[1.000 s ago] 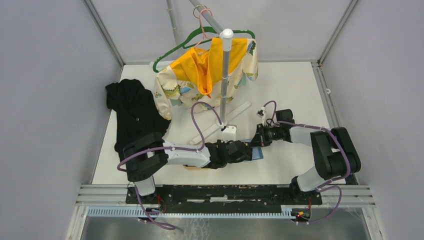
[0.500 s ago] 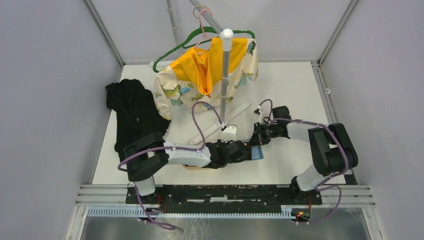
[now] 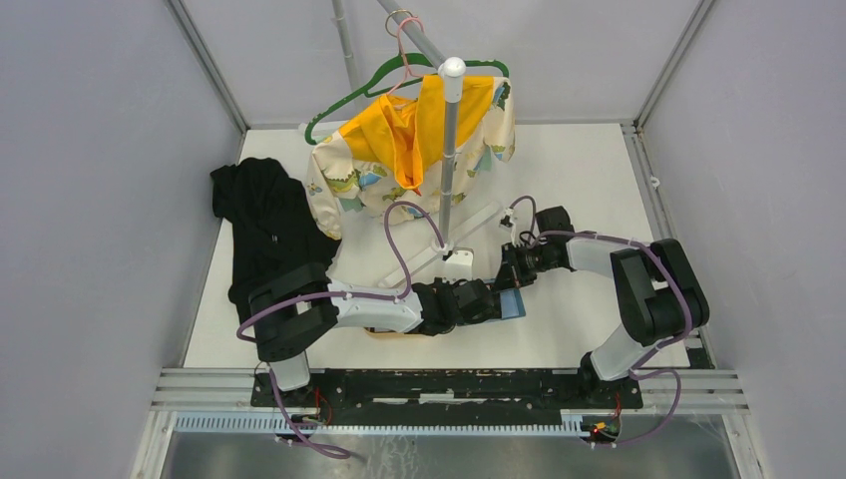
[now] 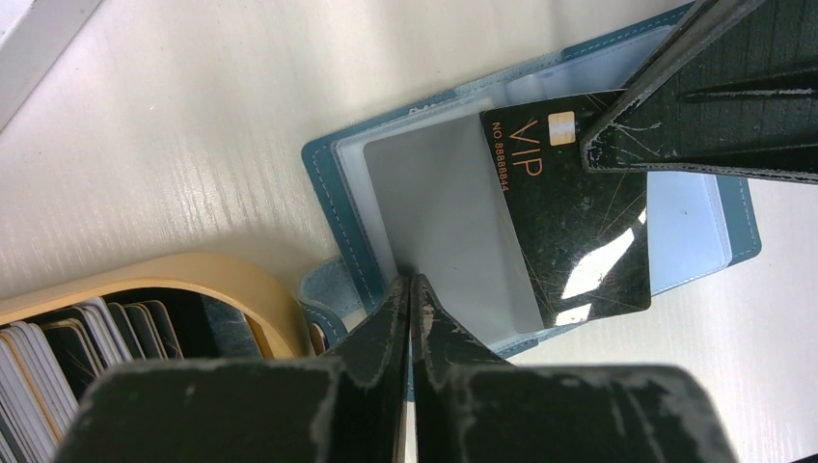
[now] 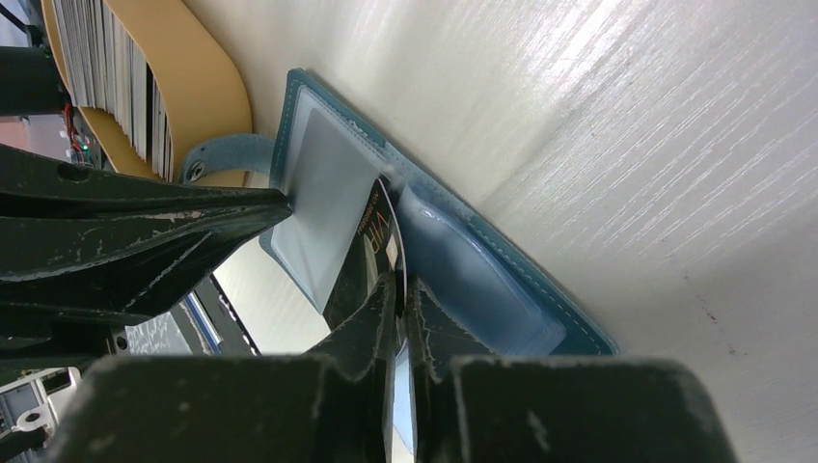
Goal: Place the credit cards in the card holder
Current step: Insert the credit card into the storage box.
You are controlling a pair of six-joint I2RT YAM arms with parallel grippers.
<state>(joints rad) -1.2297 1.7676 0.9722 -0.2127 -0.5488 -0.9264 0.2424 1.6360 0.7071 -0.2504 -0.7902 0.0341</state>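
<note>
As card holder (image 4: 434,207) is pinched by left gripper (image 4: 409,282), one card (image 4: 569,231), clamped by right gripper (image 5: 398,282), is half-inserted; other credit cards (image 4: 58,352) are left in tray (image 4: 241,280).

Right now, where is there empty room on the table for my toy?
Bare: the far right of the table, between the clothes stand and the right wall, and the near strip ahead of the right arm's base. Crowded: the middle, where the left pincer and right pincer meet on the card holder beside the tray.
</note>
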